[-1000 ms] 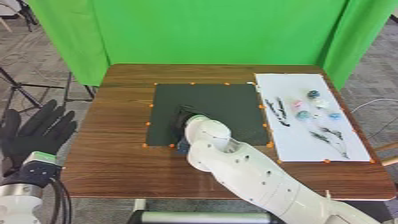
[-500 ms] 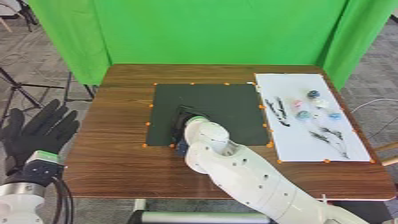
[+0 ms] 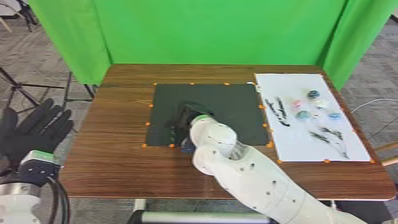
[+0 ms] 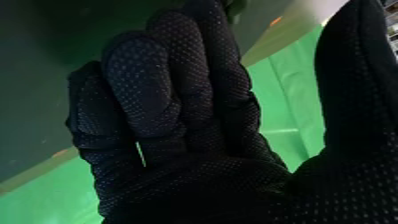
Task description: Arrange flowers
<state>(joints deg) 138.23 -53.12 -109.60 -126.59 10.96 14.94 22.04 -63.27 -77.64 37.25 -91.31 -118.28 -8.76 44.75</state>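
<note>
Over the black mat [image 3: 238, 107], left of its middle, is my right hand [image 3: 185, 120] in the head view. In the right wrist view, the right hand [image 4: 200, 185] is partly closed, its fingers bent and close together, the thumb apart. A small dark green thing [image 4: 236, 9] shows beyond the fingertips; I cannot tell if it touches them. On the white sheet [image 3: 293, 145] lie dark stems [image 3: 277, 111], leafy sprigs [image 3: 330, 137], a dark blue flower [image 3: 314, 94], a pink one [image 3: 298, 104], a pale one [image 3: 320, 103] and light blue ones [image 3: 304, 115]. My left hand [image 3: 34, 135] is open, palm up, off the table's left edge.
Orange markers [image 3: 145, 145] line the mat and the sheet on the brown table [image 3: 115, 165]. A green curtain [image 3: 213, 35] hangs behind the table. Black stands [image 3: 18, 85] are on the floor at the left.
My right hand and forearm have risen slightly over the mat. The left hand and the flowers on the sheet stay about where they were.
</note>
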